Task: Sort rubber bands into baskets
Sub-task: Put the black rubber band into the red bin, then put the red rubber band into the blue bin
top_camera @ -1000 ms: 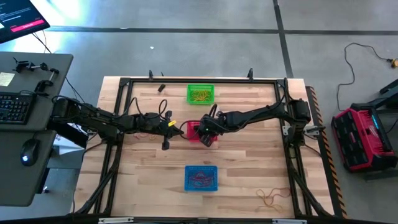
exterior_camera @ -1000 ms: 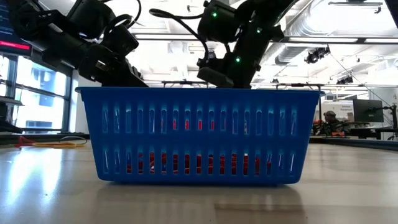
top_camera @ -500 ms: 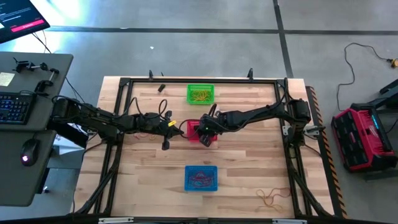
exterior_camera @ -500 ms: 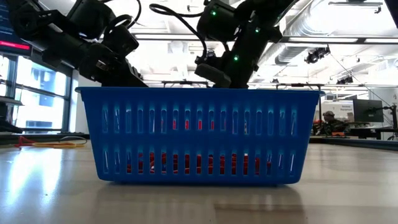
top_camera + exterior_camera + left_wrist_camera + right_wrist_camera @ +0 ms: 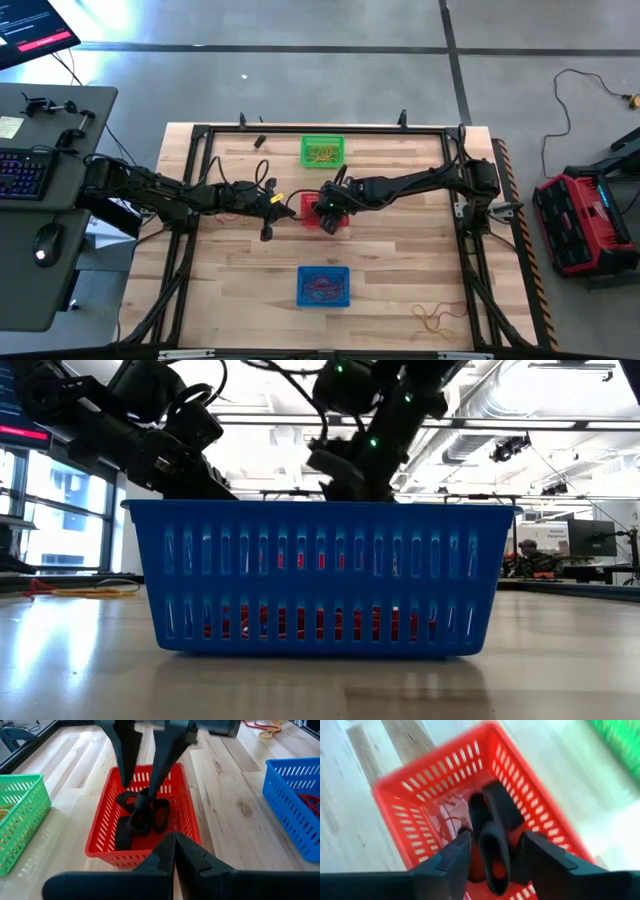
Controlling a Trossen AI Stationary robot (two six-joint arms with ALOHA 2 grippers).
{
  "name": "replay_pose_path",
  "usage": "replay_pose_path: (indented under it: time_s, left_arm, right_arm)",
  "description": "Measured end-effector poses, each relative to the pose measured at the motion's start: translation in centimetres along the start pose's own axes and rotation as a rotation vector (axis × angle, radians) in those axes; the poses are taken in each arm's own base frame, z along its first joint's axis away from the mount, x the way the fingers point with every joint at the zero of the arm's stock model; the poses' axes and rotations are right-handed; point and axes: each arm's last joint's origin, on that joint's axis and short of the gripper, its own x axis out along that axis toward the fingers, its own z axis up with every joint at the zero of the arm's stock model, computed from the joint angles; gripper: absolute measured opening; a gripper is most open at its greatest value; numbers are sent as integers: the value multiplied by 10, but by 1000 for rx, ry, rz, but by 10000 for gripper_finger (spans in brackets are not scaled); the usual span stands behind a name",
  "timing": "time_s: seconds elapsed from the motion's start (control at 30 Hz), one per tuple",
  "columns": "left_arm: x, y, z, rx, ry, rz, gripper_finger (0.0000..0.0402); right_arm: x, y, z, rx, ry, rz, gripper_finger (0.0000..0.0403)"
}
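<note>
The right gripper (image 5: 492, 857) stands with fingers parted directly over the red basket (image 5: 102, 827), the black rubber bands (image 5: 142, 815) lying loose on the basket floor just below it, while the closed left gripper (image 5: 172, 852) waits beside the basket's near wall

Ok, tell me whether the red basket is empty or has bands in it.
Not empty: the red basket holds black rubber bands, lying under the right end effector, whose fingers are spread.

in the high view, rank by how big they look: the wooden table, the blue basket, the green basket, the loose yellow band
1. wooden table
2. blue basket
3. green basket
4. loose yellow band, smallest
</note>
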Motion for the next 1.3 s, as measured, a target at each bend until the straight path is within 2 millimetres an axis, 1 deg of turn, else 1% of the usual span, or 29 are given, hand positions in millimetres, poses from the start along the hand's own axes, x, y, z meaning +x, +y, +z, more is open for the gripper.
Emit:
replay_pose_path:
  time_s: [0.1, 0.2, 0.3, 0.43, 0.47, 0.57, 0.63, 0.73, 0.83, 0.93, 1.0, 1.17, 1.23, 1.3]
  left_arm:
    - [0, 0, 0, 0, 0, 0, 0]
    - [0, 0, 0, -1, 1, 0, 0]
    - [0, 0, 0, -10, 1, 0, 0]
    - [0, 0, 0, -11, 1, 0, 0]
    - [0, 0, 0, -11, 1, 0, 0]
    - [0, 0, 0, -11, 1, 0, 0]
    - [0, 0, -1, -14, 7, -1, 0]
    - [0, 0, -1, -19, 13, 6, 0]
    - [-2, 0, -1, -22, 16, 15, 0]
    - [-5, 1, 1, -22, 18, 35, 0]
    - [-9, 1, 1, -22, 35, 40, 0]
    - [-23, 0, 4, -20, 56, 36, 0]
    - [-30, -1, 3, -16, 79, 29, 0]
    - [-36, -3, 4, -12, 88, 20, 0]
  right_arm:
    - [-8, 3, 10, -59, -15, -11, 179]
    - [-13, 5, 18, -110, -58, 3, 162]
    - [-9, 4, 17, -156, -84, 10, 113]
    - [0, 0, 9, -173, -83, 21, 21]
    - [4, -2, 7, -176, -81, 29, 11]
    - [18, -8, -3, -154, -76, 31, 20]
    - [23, -11, -5, -139, -89, 53, 22]
    - [27, -15, -6, -125, -113, 76, 11]
    - [27, -15, -5, -148, -114, 70, 2]
    - [20, -13, 2, -168, -144, 76, 4]
    - [12, -10, 6, -189, -173, 66, 2]
    - [-19, 0, 9, -254, -249, -1, 0]
    - [-33, 3, 8, -264, -285, -25, 0]
    - [-42, 5, 4, -270, -312, -36, 0]
